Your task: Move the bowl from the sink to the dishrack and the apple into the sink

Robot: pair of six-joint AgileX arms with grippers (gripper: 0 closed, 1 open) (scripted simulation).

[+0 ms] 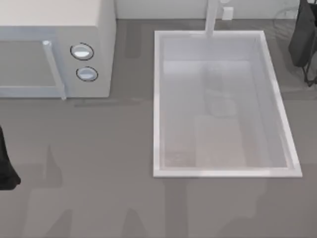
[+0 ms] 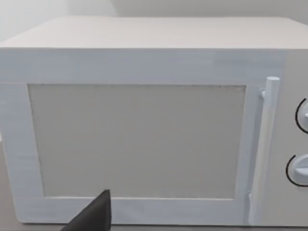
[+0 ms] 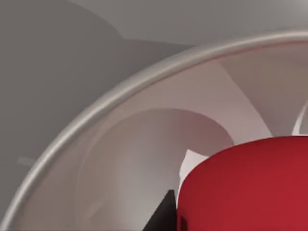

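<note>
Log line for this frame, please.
sink: nothing inside | right arm: out of the top view, apple close by its wrist camera | left arm: left edge, facing microwave

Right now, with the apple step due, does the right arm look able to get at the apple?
Probably yes: in the right wrist view the apple looms close beside the right tool, and nothing stands between them.

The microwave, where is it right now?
The microwave sits at the top view's upper left, left of the sink; the left wrist view faces its closed door.
</note>
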